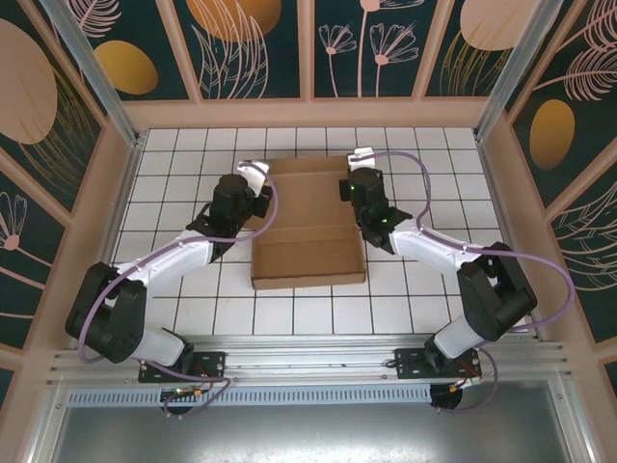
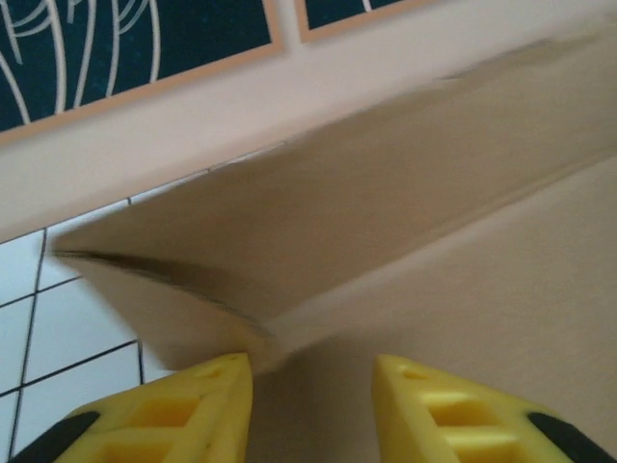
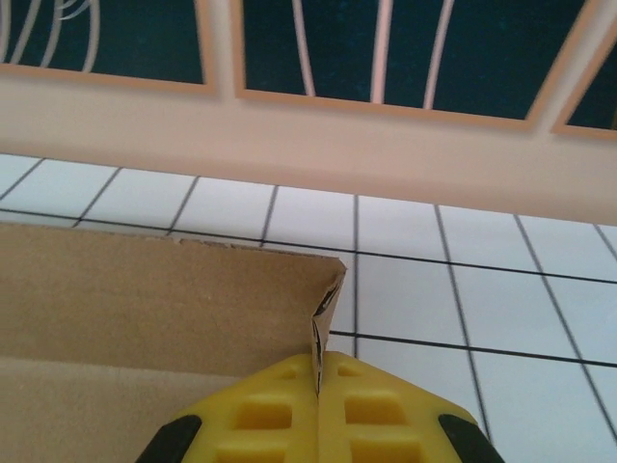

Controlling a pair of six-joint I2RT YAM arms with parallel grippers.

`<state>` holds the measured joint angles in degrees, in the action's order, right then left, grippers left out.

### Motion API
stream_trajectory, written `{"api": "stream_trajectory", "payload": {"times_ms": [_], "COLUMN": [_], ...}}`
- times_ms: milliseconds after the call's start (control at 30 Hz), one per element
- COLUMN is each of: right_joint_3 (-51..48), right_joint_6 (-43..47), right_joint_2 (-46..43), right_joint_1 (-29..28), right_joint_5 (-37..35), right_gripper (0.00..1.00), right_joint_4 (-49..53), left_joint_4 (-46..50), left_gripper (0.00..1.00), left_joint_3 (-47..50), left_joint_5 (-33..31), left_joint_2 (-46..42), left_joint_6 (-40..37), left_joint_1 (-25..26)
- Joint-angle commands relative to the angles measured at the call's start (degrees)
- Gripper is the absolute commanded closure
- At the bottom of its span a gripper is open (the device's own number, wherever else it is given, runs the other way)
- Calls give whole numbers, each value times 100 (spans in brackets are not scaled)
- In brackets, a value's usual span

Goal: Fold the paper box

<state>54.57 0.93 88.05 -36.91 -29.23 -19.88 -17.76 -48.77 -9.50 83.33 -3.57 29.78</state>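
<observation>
Sitting on tiles (image 1: 308, 313), one paper box (image 1: 308, 227), left tool (image 2: 311, 374) apart, right tool (image 3: 318, 365) clamped on its wall

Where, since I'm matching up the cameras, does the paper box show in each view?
Top external: the paper box lies mid-table, at the centre of the picture.
Left wrist: the paper box spans the centre and right, one flap raised, above the open left gripper.
Right wrist: the paper box sits lower left, its corner pinched in the shut right gripper.
Shared landmark: the white tiled table.
</observation>
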Motion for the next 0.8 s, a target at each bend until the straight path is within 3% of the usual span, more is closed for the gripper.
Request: {"api": "stream_trajectory", "payload": {"times_ms": [0, 233, 467, 567, 667, 767], "right_joint_3": [175, 5, -641, -1097, -1517, -1728], "right_joint_6": [-93, -49, 373, 689, 971, 1076], "right_joint_2": [96, -72, -546, -783, -1016, -1156], "right_joint_1": [-185, -91, -4, 34, 64, 62], "right_joint_5": [201, -8, 376, 595, 994, 1215], "right_gripper": [100, 100, 99, 100, 100, 100], "right_joint_4": [-55, -270, -1293, -1937, -2441, -2732], "left_joint_4": [-131, -297, -76, 104, 855, 1943], "left_gripper": [60, 57, 59, 63, 66, 64], "left_joint_3": [-181, -18, -70, -145, -583, -1338], "left_joint_5": [88, -227, -306, -369, -711, -245], "left_joint_2": [109, -287, -836, -1032, -1042, -801], "left_joint_6": [-44, -54, 515, 1007, 2137, 2965], "left_joint_1": [215, 226, 217, 221, 221, 221]}}
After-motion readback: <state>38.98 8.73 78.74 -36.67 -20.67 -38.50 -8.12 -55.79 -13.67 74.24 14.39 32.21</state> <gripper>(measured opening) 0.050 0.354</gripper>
